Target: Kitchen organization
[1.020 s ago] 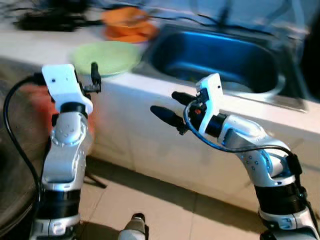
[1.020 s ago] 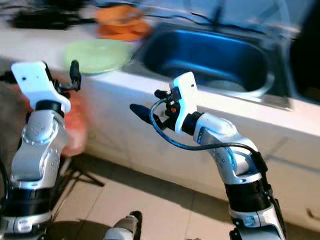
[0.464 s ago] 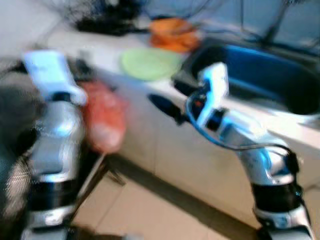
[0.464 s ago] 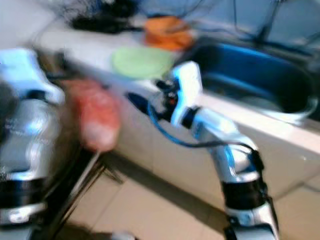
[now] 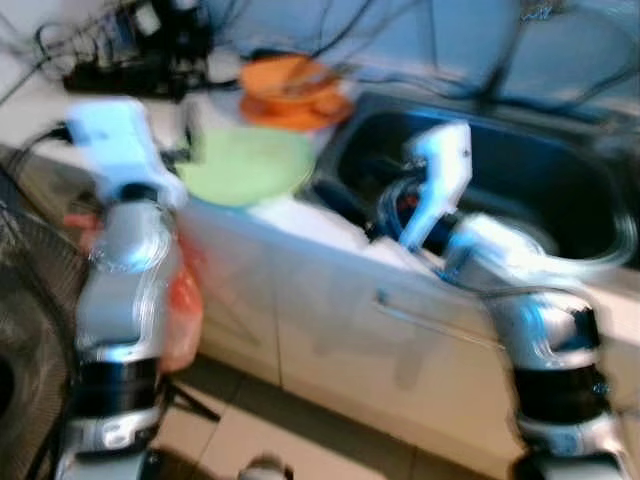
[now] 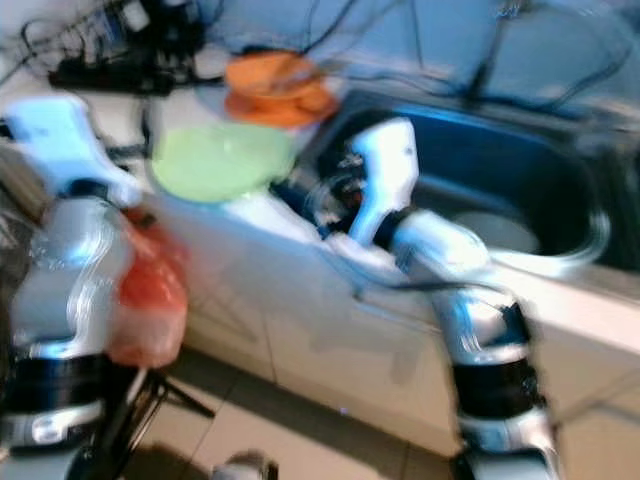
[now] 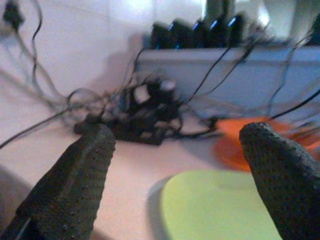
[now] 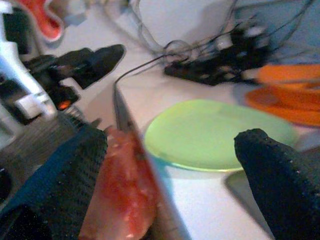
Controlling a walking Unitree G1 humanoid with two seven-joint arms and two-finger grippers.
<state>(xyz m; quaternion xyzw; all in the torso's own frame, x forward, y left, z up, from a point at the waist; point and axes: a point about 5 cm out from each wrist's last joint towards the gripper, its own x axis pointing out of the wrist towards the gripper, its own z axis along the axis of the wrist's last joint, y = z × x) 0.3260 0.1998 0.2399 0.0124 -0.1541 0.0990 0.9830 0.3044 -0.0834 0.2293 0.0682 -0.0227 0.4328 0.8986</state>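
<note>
A light green plate (image 5: 245, 165) lies on the white counter (image 5: 50, 115), left of the dark sink (image 5: 520, 150). Behind it sit stacked orange dishes (image 5: 292, 90). My left gripper (image 7: 175, 175) is open and empty at the counter's front edge, facing the green plate (image 7: 220, 205) and the orange dishes (image 7: 260, 142). My right gripper (image 8: 170, 175) is also open and empty, held over the counter edge by the sink's near left corner, pointing at the green plate (image 8: 220, 132). The head views are blurred.
A black power strip with tangled cables (image 5: 130, 60) lies at the back of the counter. A red plastic bag (image 5: 180, 300) hangs at the cabinet front beside my left arm. A black fan grille (image 5: 25, 330) stands at the far left. The cabinet door has a handle (image 5: 430, 320).
The camera has swung and come closer to the counter, with heavy blur. Both grippers now sit higher against the counter, the right one over its edge by the sink.
</note>
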